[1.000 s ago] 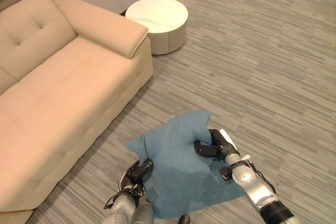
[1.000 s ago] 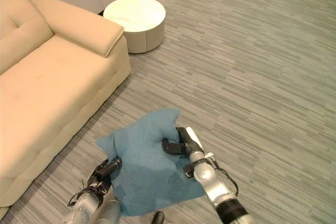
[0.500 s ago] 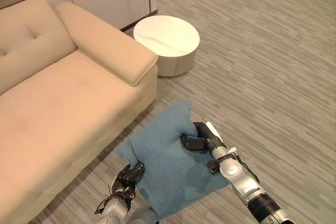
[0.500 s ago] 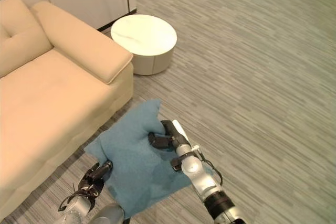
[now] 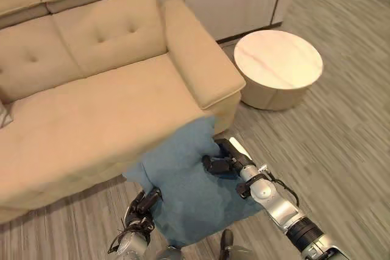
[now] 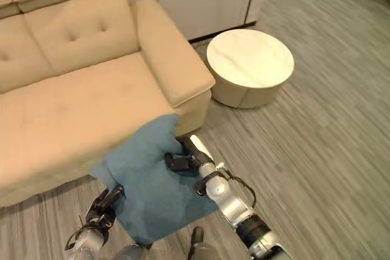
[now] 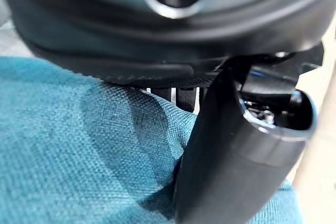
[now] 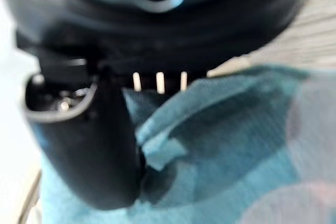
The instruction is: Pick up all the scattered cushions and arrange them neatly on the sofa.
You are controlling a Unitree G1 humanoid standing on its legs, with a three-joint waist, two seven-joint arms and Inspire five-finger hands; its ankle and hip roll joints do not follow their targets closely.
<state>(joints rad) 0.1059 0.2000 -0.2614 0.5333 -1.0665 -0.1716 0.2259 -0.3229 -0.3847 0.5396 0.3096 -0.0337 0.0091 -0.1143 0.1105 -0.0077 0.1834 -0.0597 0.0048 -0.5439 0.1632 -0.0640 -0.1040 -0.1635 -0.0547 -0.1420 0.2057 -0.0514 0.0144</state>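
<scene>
Left eye view: blue cushion (image 5: 183, 181) carried at the beige sofa (image 5: 91, 114) front edge; right hand (image 5: 228, 161) fingers clenched on its top edge, left hand (image 5: 143, 205) gripping the lower side. Round side table (image 5: 278, 68) beside the armrest.
Wrist views: thumbs pinch fabric.
Risk: thin edge grip may slip during placement.
Change: cushion nearer the sofa than a second ago.

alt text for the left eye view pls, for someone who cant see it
Both dark robot hands, left hand and right hand, grip a teal fabric cushion held beside the front of a beige upholstered sofa. A round white marble-topped side table stands by the sofa's armrest on grey striped carpet.
</scene>
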